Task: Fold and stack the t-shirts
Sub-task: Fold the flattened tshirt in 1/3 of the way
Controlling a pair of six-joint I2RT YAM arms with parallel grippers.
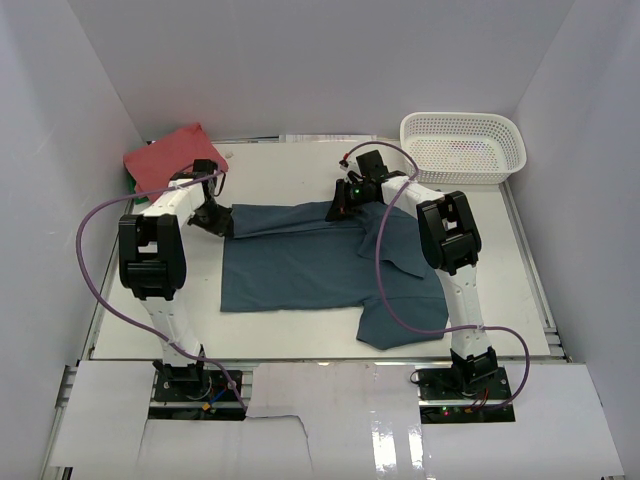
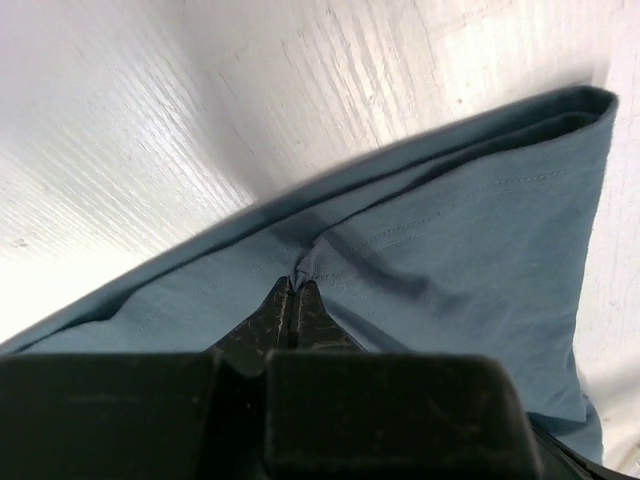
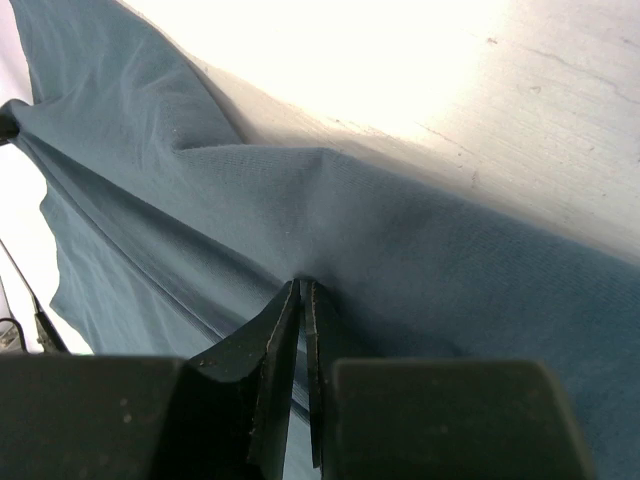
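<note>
The blue t-shirt (image 1: pixel 300 265) lies spread across the middle of the tabletop (image 1: pixel 290 175), mostly flat. A band along its far edge is doubled over, and one part reaches toward the near right, beside the right arm's base link. The left tool (image 1: pixel 228 222) sits at the shirt's far left corner. In the left wrist view its fingers (image 2: pixel 312 312) are pressed together with a pinch of blue cloth caught between the tips, the fabric puckering at a stitched hem. The right tool (image 1: pixel 335 210) sits on the far edge, further right. In the right wrist view it is likewise clamped on a fold of the same shirt, with creases running out from the tips. The red t-shirt (image 1: pixel 170 155) lies folded at the far left corner of the tabletop, apart from the blue one. A white basket (image 1: pixel 460 118) stands at the far right corner.
</note>
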